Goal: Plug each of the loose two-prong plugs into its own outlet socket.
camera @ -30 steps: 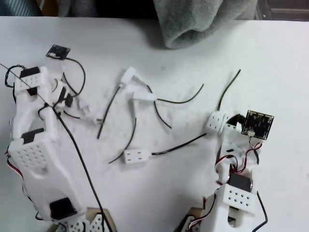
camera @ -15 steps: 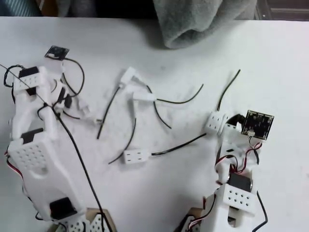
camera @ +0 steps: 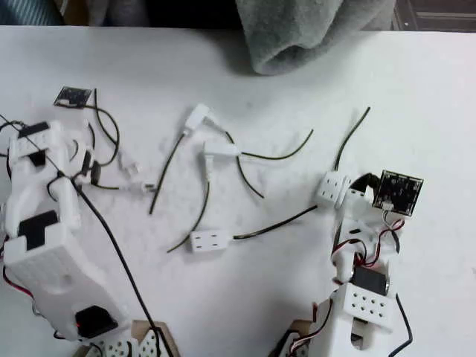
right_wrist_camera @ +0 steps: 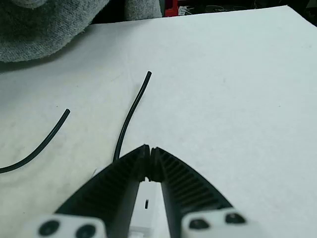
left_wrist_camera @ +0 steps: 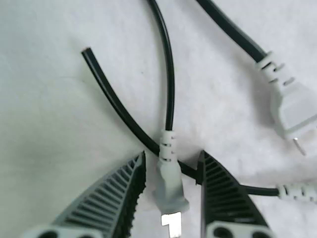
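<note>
My left gripper [left_wrist_camera: 171,154] is open at the table's left side [camera: 103,169]. A grey two-prong plug [left_wrist_camera: 168,181] lies between its fingers, prongs toward the camera, with a small gap on each side. A second plug [left_wrist_camera: 292,106] lies just beyond it. Two more white plugs [camera: 198,116] [camera: 220,149] rest mid-table on black cords. One white outlet socket [camera: 209,239] lies in front of them. My right gripper [right_wrist_camera: 148,149] is shut and empty above another outlet socket [right_wrist_camera: 143,210], which sits at the right [camera: 332,188].
A grey cloth [camera: 297,33] is bunched at the table's far edge. Loose black cord ends [camera: 349,137] trail between the plugs and the right socket. The left arm's own black cable [camera: 123,260] runs across the table's near left.
The left arm has shifted to the left and slightly nearer. The right arm and the socket below it have stayed still.
</note>
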